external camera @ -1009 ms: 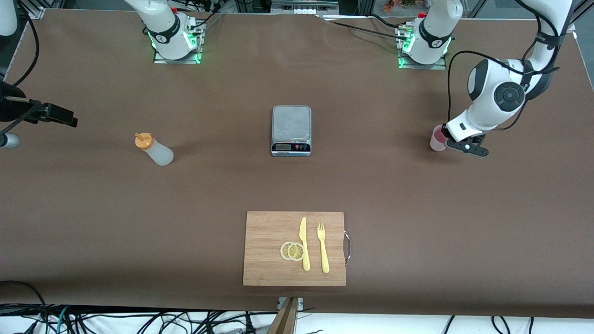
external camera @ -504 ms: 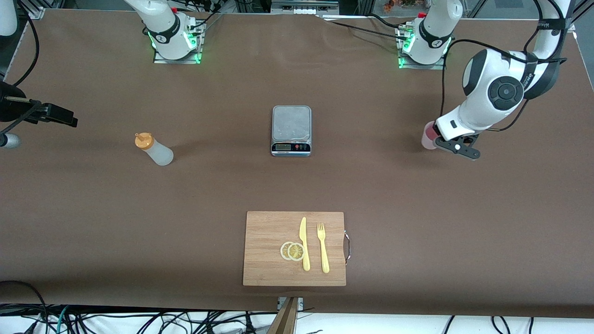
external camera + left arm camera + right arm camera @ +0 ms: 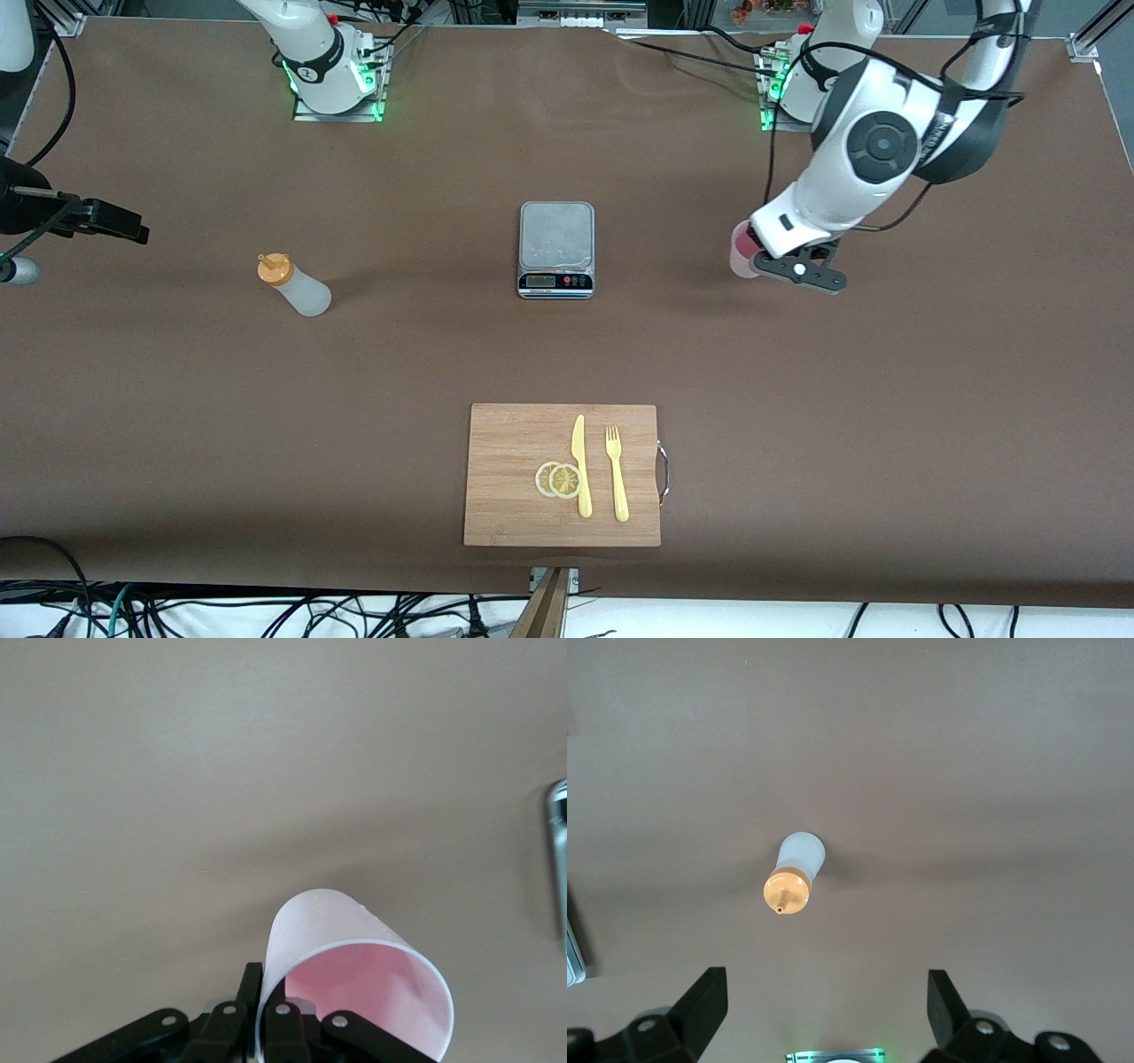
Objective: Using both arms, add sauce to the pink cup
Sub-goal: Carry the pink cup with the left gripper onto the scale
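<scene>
The pink cup (image 3: 741,252) hangs tilted above the table, and my left gripper (image 3: 758,258) is shut on its rim. In the left wrist view one finger (image 3: 251,979) presses the outside of the cup (image 3: 354,974) and the other sits inside its wall. The cup is over bare table between the scale (image 3: 555,248) and the left arm's end. The sauce (image 3: 295,285), a whitish bottle with an orange cap, stands toward the right arm's end. My right gripper (image 3: 824,992) hangs open high over the sauce (image 3: 794,875), apart from it, with nothing between its fingers; this arm waits.
A wooden cutting board (image 3: 505,496) lies near the front edge and carries two lemon slices (image 3: 558,479), a yellow knife (image 3: 580,465) and a yellow fork (image 3: 617,472). The scale's edge (image 3: 558,859) shows in the left wrist view. My black right gripper juts in at the right arm's end.
The left arm has carried the pink cup toward the scale, still shut on it. The right arm and the sauce have not moved.
</scene>
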Action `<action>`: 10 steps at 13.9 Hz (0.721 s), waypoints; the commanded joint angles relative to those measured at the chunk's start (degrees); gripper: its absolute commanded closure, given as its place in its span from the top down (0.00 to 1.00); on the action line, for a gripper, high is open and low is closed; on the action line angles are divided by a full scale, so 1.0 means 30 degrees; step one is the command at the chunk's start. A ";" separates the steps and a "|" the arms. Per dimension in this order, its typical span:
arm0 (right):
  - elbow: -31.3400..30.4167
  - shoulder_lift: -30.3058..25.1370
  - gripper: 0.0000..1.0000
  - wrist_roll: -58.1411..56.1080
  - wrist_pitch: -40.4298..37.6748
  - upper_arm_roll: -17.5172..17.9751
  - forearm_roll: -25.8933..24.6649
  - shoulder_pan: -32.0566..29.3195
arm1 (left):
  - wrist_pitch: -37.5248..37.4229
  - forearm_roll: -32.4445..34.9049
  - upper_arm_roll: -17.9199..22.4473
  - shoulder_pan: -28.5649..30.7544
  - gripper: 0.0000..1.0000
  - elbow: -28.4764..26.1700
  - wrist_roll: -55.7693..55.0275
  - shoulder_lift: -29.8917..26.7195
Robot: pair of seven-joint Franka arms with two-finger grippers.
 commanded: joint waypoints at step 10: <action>0.0569 0.0241 1.00 -0.0374 -0.0128 0.0094 -0.0021 -0.0153 | -0.1380 -0.0837 -0.1773 -0.3636 0.00 0.7768 -1.0896 0.5908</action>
